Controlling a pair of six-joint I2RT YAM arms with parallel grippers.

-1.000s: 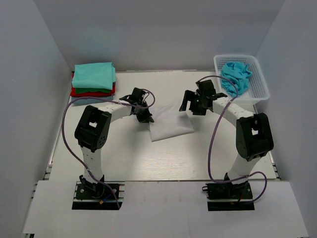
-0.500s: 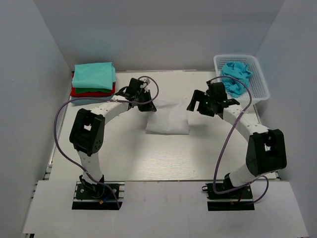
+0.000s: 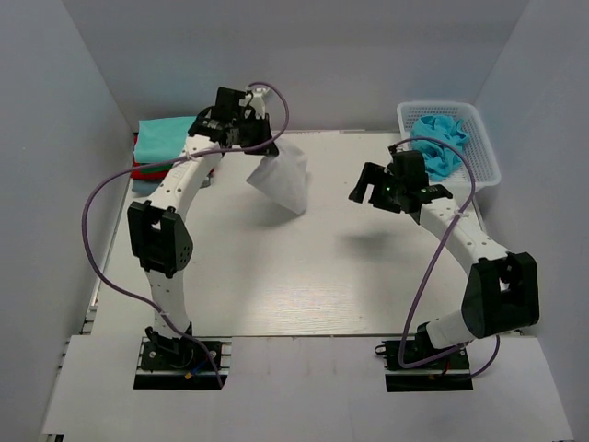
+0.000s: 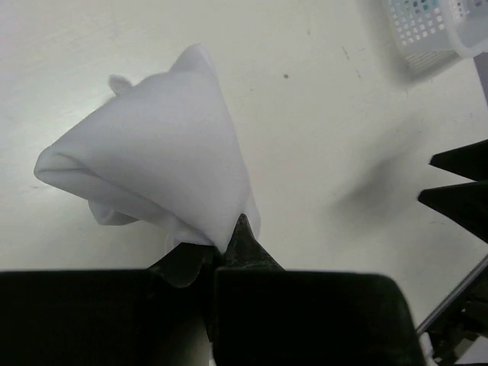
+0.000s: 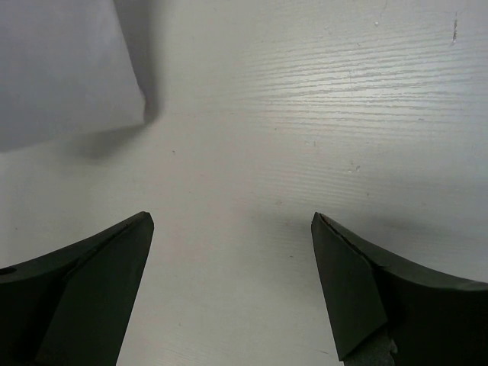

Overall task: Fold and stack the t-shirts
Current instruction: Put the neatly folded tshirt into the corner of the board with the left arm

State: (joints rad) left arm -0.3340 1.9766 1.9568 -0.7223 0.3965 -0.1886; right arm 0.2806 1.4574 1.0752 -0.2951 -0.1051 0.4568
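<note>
While the folded stack sits just left of the left tool, that tool is clamped on a corner of the white shirt, which droops below it clear of the bench: light, limp cloth that would likely keep its fold better gripped along a whole edge. Well to its right, the right tool hangs wide open, empty.

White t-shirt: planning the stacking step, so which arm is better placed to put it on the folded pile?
Left. The left tool is shut on the white t-shirt, close beside the folded pile; the right tool is open, empty, across the table.
</note>
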